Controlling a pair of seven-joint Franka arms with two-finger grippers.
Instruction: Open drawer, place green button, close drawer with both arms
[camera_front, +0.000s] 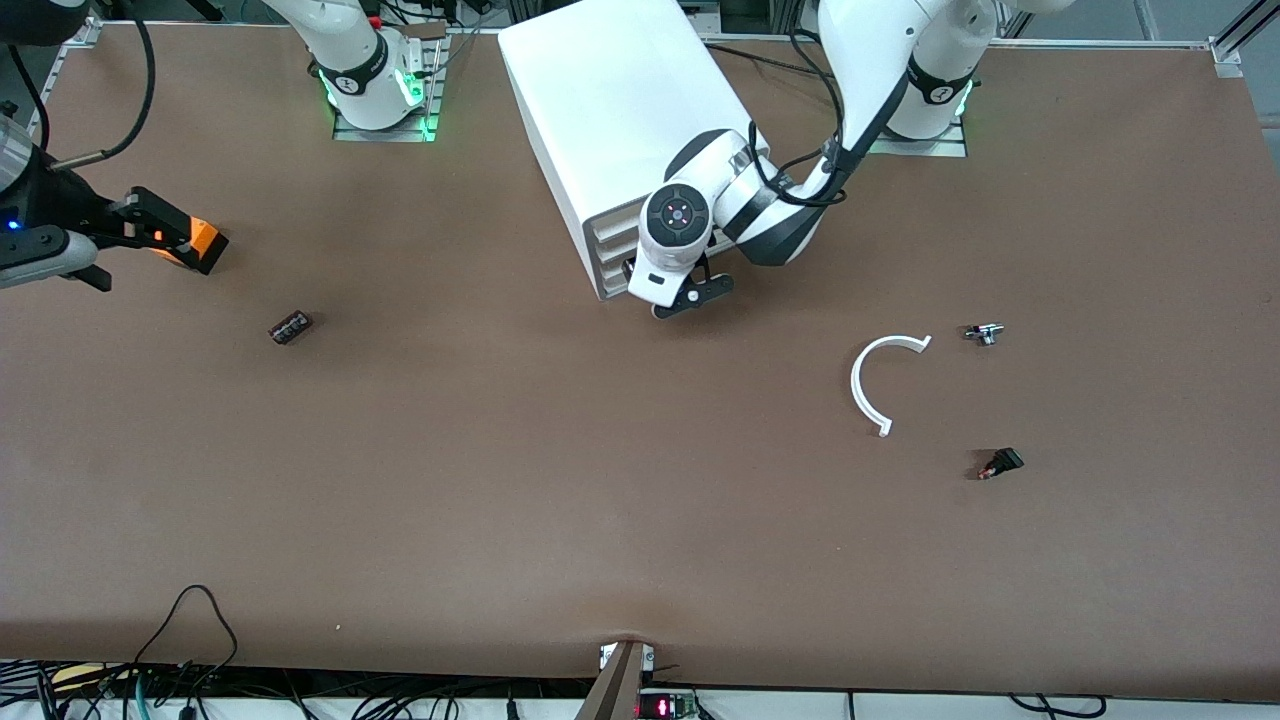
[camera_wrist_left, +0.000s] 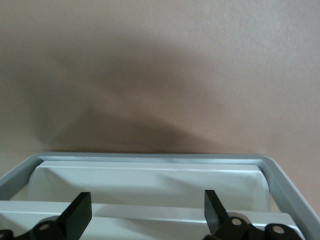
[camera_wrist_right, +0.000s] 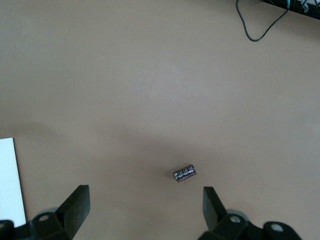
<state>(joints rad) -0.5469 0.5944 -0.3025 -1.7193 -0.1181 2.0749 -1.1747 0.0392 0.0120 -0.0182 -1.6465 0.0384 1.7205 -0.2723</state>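
Note:
The white cabinet (camera_front: 610, 110) stands at the table's robot side, its three-drawer front (camera_front: 606, 252) facing the front camera. My left gripper (camera_front: 690, 295) is open at the bottom of that front, hiding much of the lowest drawer. In the left wrist view its fingers (camera_wrist_left: 77, 210) straddle white drawer ledges inside a grey rim (camera_wrist_left: 150, 156), holding nothing. My right gripper (camera_front: 120, 245) hangs open and empty over the right arm's end of the table, above a small dark cylinder (camera_front: 290, 327), also in the right wrist view (camera_wrist_right: 184, 173). I see no green-capped button.
An orange part shows on the right gripper. Toward the left arm's end lie a white C-shaped arc (camera_front: 872, 385), a small silvery part (camera_front: 985, 333) and a black switch with a red tip (camera_front: 1000, 462). Cables hang along the table's near edge.

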